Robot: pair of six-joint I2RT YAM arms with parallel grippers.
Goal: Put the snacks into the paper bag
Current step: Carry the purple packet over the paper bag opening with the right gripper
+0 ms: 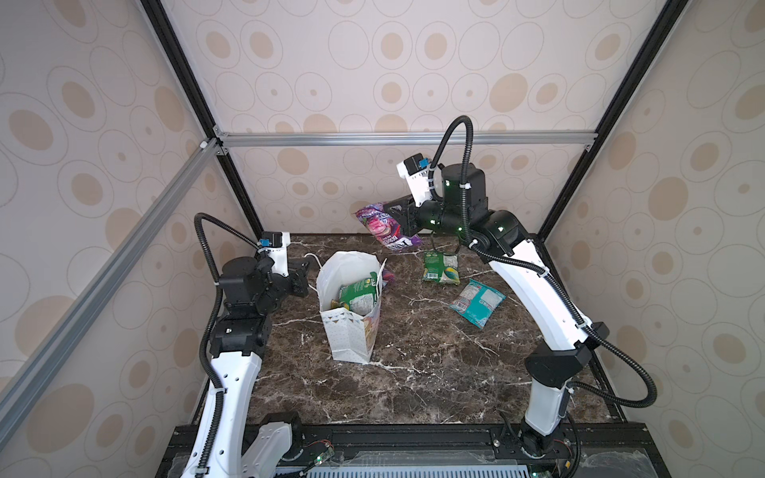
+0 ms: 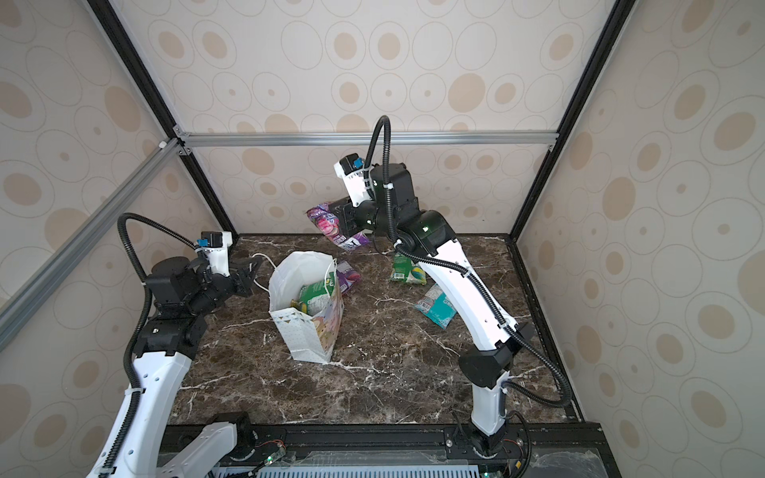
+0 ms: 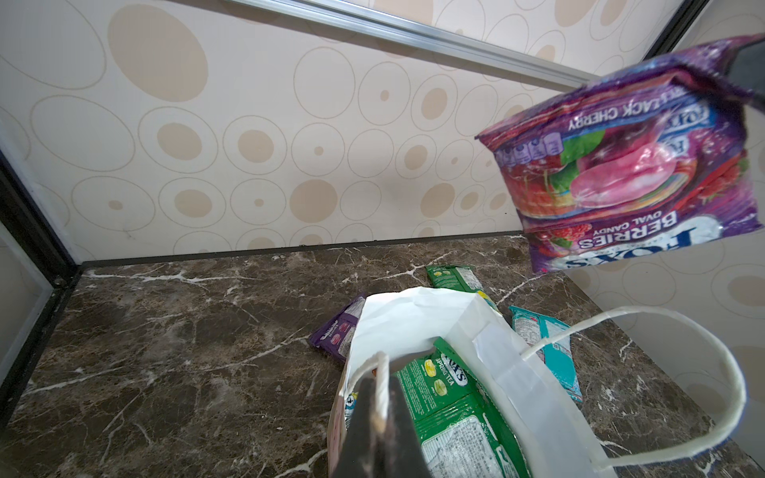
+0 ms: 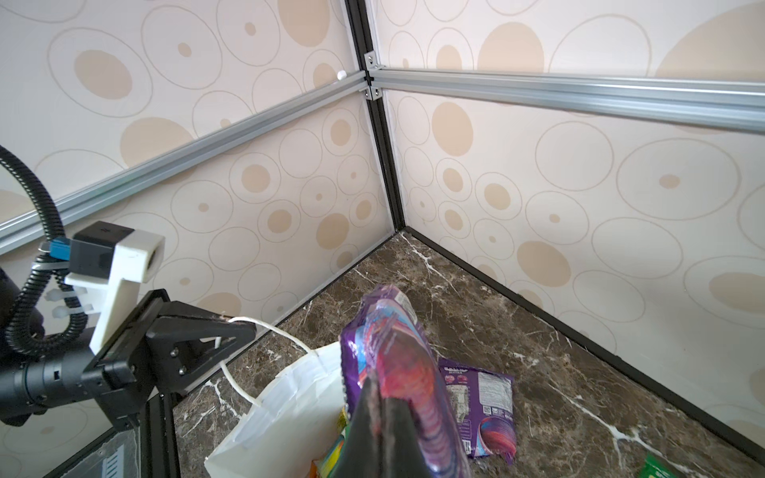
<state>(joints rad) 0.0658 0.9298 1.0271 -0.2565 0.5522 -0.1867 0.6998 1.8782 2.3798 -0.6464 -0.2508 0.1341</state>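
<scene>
Beige wallpaper printed with ovals lines the enclosure around a dark marble bench [image 1: 414,372]. Left of the bench's middle stands the paper bag [image 1: 347,335], upright and open at the top, white with small dots and a band of triangle bunting.

From the bag's left side the left gripper [image 1: 305,270] holds a white cord handle [image 3: 383,372]; the left wrist view shows its fingers [image 3: 364,418] pressed together on the cord. Inside the bag a green packet [image 1: 358,294] leans upright, its top edge just below the rim.

Above the far part of the bench and beyond the bag's mouth, the right gripper [image 1: 395,217] is raised, its fingers [image 4: 372,414] clamped on 1 edge of a purple FOX'S berries packet [image 1: 381,225], which hangs clear of the bench.

3 more snacks lie flat on the bench. A second purple packet [image 1: 388,276] sits just behind the bag's right side, partly hidden by it in both top views. A second green packet [image 1: 441,268] lies farther right under the right arm, and a teal packet [image 1: 478,302] lies near it, closer to the front.
</scene>
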